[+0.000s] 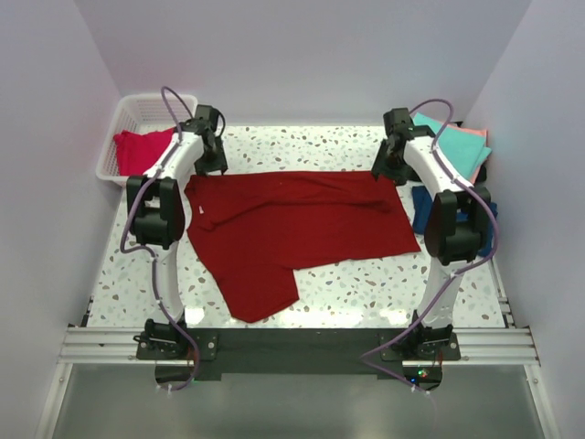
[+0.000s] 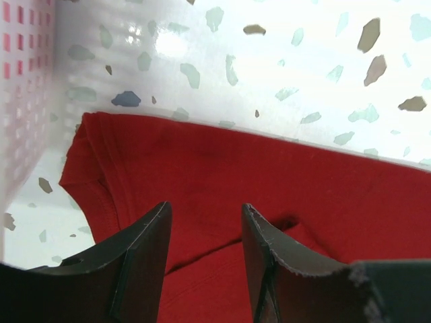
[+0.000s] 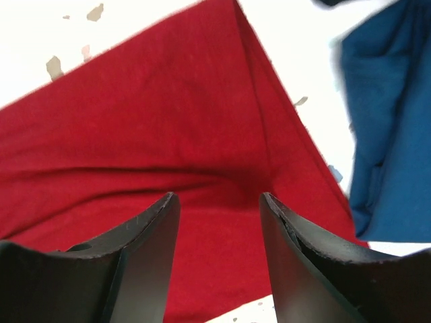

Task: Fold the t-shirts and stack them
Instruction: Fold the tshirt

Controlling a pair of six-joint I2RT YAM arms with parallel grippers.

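The large dark red t-shirt (image 1: 292, 229) lies spread across the middle of the table, its far part folded over and one flap reaching toward the near edge. My left gripper (image 1: 212, 160) hovers over the shirt's far left corner (image 2: 101, 168), jaws open with only cloth below them (image 2: 205, 212). My right gripper (image 1: 388, 166) is over the far right corner (image 3: 256, 81), also open and empty (image 3: 219, 198). A pinkish-red shirt (image 1: 137, 151) lies in the basket. Teal (image 1: 452, 146) and salmon pink (image 1: 477, 135) shirts sit at the back right, with a navy one (image 1: 422, 206) (image 3: 390, 134) beside the right arm.
The white lattice basket (image 1: 137, 114) stands at the back left, its wall (image 2: 23, 101) close to my left gripper. White walls enclose the speckled table (image 1: 356, 279) on three sides.
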